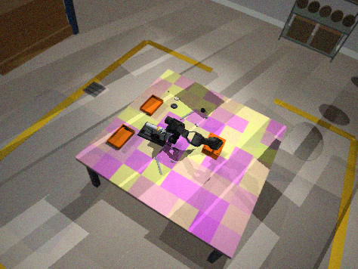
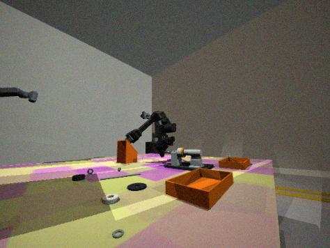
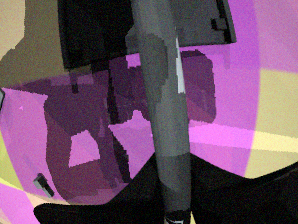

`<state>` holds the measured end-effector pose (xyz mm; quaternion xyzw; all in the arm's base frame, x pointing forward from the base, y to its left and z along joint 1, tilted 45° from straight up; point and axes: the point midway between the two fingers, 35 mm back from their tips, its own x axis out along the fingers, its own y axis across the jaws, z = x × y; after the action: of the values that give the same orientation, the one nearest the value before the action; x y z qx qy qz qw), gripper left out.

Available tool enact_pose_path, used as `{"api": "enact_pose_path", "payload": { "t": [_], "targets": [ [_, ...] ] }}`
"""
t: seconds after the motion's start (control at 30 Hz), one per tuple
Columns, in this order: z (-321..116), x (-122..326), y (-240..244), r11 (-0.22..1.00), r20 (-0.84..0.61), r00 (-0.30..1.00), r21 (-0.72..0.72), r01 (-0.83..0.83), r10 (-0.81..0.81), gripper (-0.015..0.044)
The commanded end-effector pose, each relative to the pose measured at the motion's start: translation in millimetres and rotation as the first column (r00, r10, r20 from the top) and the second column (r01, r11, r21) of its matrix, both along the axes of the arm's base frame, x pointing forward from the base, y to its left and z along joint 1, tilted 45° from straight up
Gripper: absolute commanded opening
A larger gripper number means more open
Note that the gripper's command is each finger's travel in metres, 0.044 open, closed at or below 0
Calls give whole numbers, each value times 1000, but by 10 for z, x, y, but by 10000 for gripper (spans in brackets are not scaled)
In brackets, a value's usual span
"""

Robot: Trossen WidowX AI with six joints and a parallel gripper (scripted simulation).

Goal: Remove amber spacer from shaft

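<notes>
The shaft (image 3: 167,115) runs down the wrist view to my gripper (image 3: 168,155) (image 2: 162,154), which is shut on its outer end. The fixture stands on a dark base plate (image 3: 210,36) (image 2: 205,166). The big grey housing block (image 2: 196,159) is at its right in the exterior view, with a smaller grey support (image 2: 175,159) nearer my gripper. The amber spacer (image 2: 180,151) (image 1: 158,129) shows as a ring high up between them, not on the table. Whether it still sits on the shaft, and how deep the shaft is in the housing, is too small to tell. Other spacers cannot be told apart.
An orange tray (image 2: 188,192) (image 1: 145,111) and a second orange tray (image 2: 230,165) (image 1: 112,144) flank the fixture. An orange block (image 2: 122,152) stands near the arm's base. A black disc (image 2: 131,187), a white ring (image 2: 111,201) and a thin rod (image 2: 122,176) lie loose.
</notes>
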<state>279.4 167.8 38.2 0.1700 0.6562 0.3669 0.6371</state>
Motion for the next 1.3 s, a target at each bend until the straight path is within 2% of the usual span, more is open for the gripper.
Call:
{"api": "enact_pose_path", "payload": {
  "t": [0.0,1.27],
  "targets": [
    [1,-10,-2,1000,2,1000,2,-3,3,0],
    [-2,-43,-11,1000,1,1000,2,-3,3,0]
  ]
}}
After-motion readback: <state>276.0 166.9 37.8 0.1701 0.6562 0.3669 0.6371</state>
